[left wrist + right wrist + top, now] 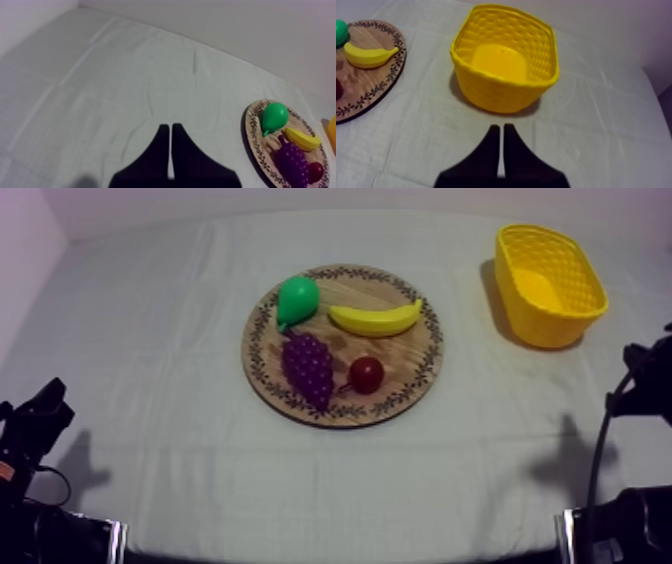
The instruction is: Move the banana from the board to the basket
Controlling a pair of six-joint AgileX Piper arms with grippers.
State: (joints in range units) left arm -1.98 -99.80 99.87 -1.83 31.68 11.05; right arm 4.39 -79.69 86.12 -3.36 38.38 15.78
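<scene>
banana (377, 319): top view centre, on wooden board (400, 348), just right of pear (297, 300)
yellow basket (530, 318): top view upper right, well apart from wooden board
left gripper (170, 127): closed, gripping nothing, over cloth (100, 75)
right gripper (500, 127): closed, gripping nothing, near yellow basket

Three views: one overhead, two wrist-mounted.

The whole tabletop (180, 478) is taken in from above at a slant in the top view, from well back. The left wrist view is set low behind the left pincer (168, 126) and faces across the tabletop, with the round wooden board (252, 142) farther off. The right wrist view is set behind the right pincer (501, 127), near the yellow basket (496, 95). The board is shared by all three views, the basket by the top and right wrist views.
</scene>
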